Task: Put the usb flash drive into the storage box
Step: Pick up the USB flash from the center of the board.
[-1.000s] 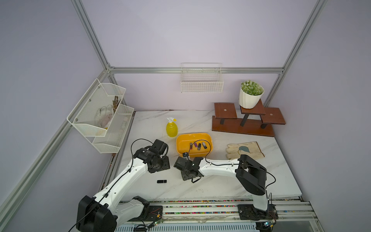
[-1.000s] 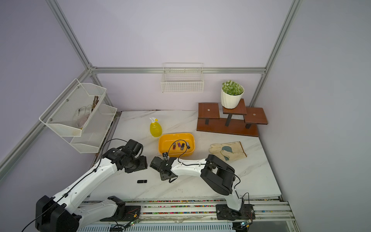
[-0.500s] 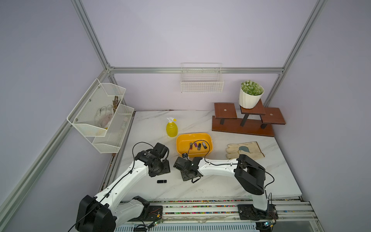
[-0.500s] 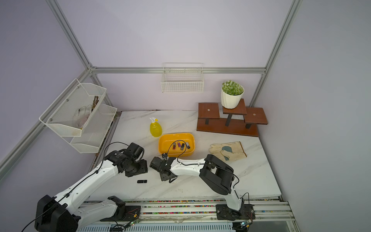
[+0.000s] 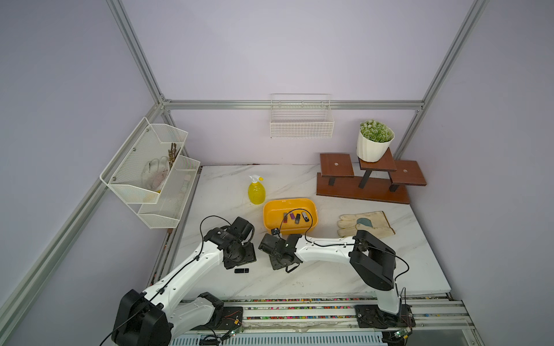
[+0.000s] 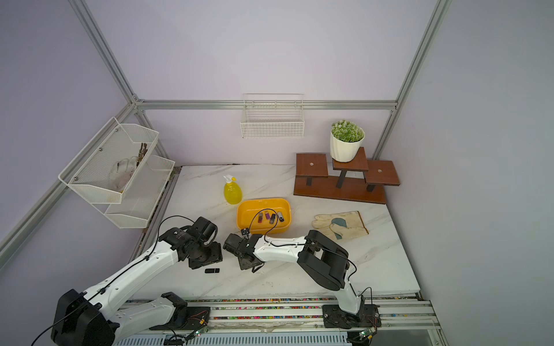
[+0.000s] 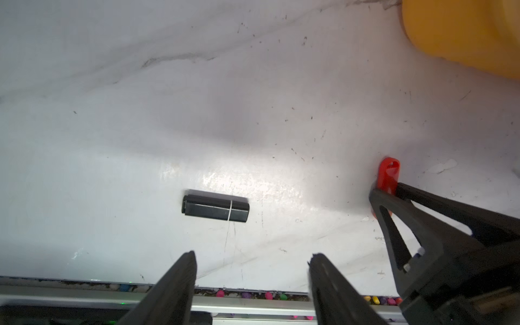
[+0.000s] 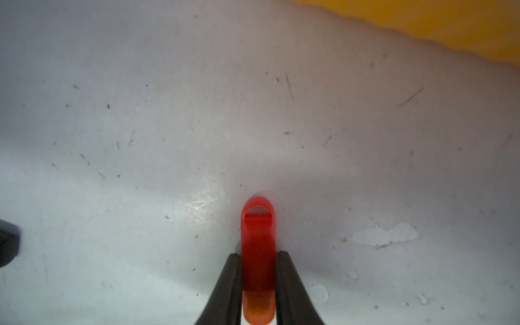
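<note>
Red usb flash drive (image 8: 258,244) (hidden from above) tight between right fingers (image 8: 225,287); left fingers (image 7: 174,281) apart.

Soft even light, blurry right wrist view

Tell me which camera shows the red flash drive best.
The right wrist view: it shows the red flash drive close up, pinched in the shut right gripper. The left wrist view catches only its looped end, small, sticking out past that gripper. In both top views the right arm hides it.
</note>
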Controlling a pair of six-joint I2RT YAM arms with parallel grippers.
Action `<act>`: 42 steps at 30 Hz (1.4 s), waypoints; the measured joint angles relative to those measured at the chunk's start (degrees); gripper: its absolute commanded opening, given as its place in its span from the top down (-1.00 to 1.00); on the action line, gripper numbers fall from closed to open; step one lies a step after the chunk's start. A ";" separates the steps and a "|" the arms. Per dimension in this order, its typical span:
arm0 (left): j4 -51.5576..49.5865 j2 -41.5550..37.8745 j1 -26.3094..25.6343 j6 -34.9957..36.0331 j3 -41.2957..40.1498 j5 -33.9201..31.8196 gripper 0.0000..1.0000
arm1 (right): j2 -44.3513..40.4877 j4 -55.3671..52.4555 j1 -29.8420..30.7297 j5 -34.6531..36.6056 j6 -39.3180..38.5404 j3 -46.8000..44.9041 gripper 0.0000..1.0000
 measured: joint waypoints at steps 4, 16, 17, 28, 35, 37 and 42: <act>0.20 -2.16 -0.94 -2.23 -2.49 0.76 -0.31 | -0.04 0.02 0.00 0.02 -0.44 0.00 1.00; 5.75 -19.80 -2.47 -17.40 -17.11 2.23 -0.41 | -1.81 -0.04 -0.17 -0.22 -1.11 -2.14 1.00; 6.32 -20.68 -2.54 -18.45 -17.53 2.16 -0.41 | -2.01 -0.02 -0.17 -0.24 -1.18 -2.38 1.00; 12.15 -14.51 -2.54 -21.46 -19.71 1.44 -0.42 | -4.22 -0.17 -0.70 -0.22 -1.36 -3.85 1.00; 14.19 -14.25 -2.54 -21.51 -21.40 -1.16 -0.43 | -5.09 -0.28 -0.98 -0.22 -1.36 -4.26 1.00; 15.30 -13.81 -2.51 -21.49 -21.59 -1.95 -0.44 | -5.09 -0.31 -1.03 -0.24 -1.42 -4.26 1.00; 18.10 -11.06 -1.62 -21.20 -21.59 -2.97 -0.44 | -5.09 -0.31 -1.03 -0.24 -1.73 -4.26 1.00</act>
